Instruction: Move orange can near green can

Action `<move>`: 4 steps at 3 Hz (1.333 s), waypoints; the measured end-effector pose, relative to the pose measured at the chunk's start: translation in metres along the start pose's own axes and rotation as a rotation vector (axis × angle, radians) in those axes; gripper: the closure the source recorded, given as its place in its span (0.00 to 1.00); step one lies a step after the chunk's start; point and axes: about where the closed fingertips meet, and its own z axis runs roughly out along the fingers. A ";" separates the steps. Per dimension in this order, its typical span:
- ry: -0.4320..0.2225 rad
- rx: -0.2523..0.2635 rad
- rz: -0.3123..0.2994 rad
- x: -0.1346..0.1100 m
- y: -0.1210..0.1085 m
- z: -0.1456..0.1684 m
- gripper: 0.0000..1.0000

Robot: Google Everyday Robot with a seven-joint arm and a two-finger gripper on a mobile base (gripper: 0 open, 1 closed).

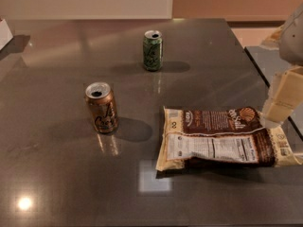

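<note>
The orange can (101, 108) stands upright on the dark table (57, 164), left of centre, with its top open. The green can (153, 50) stands upright farther back and a little to the right, well apart from the orange can. My gripper (283, 96) is at the right edge of the view, above the right end of a snack bag, far from both cans. It holds nothing that I can see.
A brown and cream snack bag (222, 138) lies flat to the right of the orange can. A white object (4, 32) sits at the far left edge. The table's right edge (255, 70) runs close to the gripper.
</note>
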 end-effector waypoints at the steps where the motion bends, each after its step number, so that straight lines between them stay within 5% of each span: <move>1: -0.001 0.002 -0.001 -0.001 0.000 0.000 0.00; 2: -0.053 -0.032 -0.020 -0.014 -0.003 0.005 0.00; 4: -0.253 -0.115 -0.090 -0.085 -0.016 0.042 0.00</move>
